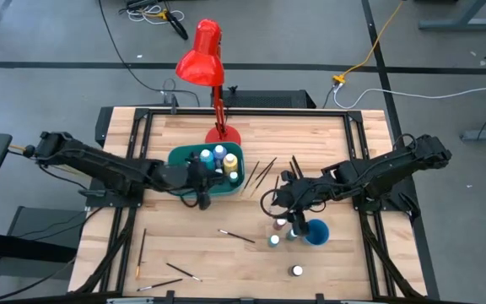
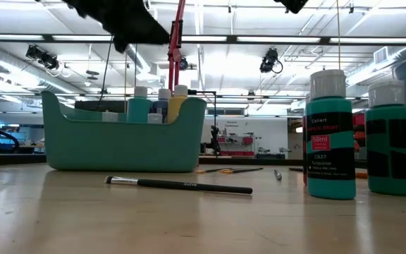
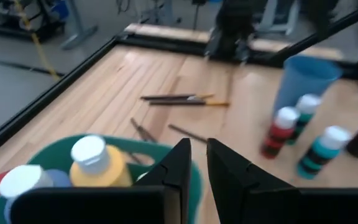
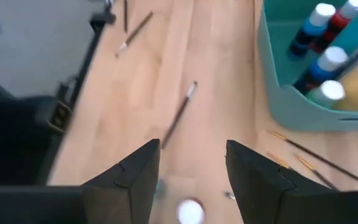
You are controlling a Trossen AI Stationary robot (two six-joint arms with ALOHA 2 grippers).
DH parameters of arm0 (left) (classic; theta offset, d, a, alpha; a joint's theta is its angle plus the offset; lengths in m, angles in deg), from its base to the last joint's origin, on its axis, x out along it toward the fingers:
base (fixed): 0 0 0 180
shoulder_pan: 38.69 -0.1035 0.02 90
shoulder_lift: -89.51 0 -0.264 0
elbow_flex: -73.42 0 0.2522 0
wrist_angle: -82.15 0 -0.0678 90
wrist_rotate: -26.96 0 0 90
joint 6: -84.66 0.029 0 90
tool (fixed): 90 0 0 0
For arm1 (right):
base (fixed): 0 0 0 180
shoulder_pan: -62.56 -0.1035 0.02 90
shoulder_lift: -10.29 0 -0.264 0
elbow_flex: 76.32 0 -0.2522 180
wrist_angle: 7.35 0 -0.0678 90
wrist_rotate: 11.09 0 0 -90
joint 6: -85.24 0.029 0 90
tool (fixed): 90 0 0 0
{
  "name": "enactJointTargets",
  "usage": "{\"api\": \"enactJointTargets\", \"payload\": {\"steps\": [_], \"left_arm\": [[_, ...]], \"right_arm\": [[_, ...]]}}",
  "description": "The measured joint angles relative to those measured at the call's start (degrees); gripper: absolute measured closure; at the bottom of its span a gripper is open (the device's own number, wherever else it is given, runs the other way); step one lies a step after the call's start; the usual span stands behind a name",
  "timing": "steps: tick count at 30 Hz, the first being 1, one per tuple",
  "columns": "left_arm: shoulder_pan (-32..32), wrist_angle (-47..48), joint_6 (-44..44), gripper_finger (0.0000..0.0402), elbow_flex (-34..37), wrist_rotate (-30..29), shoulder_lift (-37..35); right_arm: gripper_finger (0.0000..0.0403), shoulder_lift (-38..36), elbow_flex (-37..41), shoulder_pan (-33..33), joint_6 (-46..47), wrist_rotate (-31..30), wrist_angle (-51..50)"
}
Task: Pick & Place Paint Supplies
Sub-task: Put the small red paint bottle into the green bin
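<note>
A: Teal plastic bin [image 1: 194,179] near the desk's [image 1: 327,270] centre, overhead view. White-capped paint bottles [image 1: 218,158] stand inside it, blue and yellow among them. Red lamp [image 1: 201,56] just behind.

B: Left end effector [image 1: 202,199]?

A: At the bin's front edge. Its own wrist view shows the two fingers [image 3: 178,163] nearly together, a narrow gap, nothing between them; a yellow bottle [image 3: 97,165] sits in the bin just below.

B: Right one?

A: Right end effector [image 1: 287,196] hovers over the loose bottles. Jaws parted and empty in the right wrist view, with a white cap [image 4: 191,211] under the gap, blurred.

B: What does overhead give that the others miss?

A: The spread. Bottles [image 1: 275,241] clustered beside a blue cup [image 1: 316,230], one more [image 1: 297,271] alone near the front edge. Paintbrushes [image 1: 238,236] scattered: some right of the bin, some at front left.

B: Low view?

A: Two teal bottles [image 2: 329,135] up close, one labelled turquoise, and a brush [image 2: 178,185] lying flat before the bin.

B: Surface, room?

A: Pale wood planks in a black frame. Grey floor with cables; ceiling strip lights.
</note>
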Motion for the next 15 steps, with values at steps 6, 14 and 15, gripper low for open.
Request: {"api": "enactJointTargets", "payload": {"steps": [6, 14, 15], "left_arm": [[2.6, -0.2, -0.2, 0.0345, 0.0, -0.1, -1.5], [4.5, -0.2, 0.5, 0.0345, 0.0, 0.2, -1.5], [4.5, -0.4, 0.5, 0.0345, 0.0, 0.0, -1.5]], "right_arm": [[0.0214, 0.0, 0.0, 0.0, -2.8, 2.8, 0.3], [0.0213, 0.3, 5.0, -1.5, -1.7, 2.0, 4.9], [0.0211, 0.3, 6.7, -1.8, -1.9, 2.1, 7.3]]}}
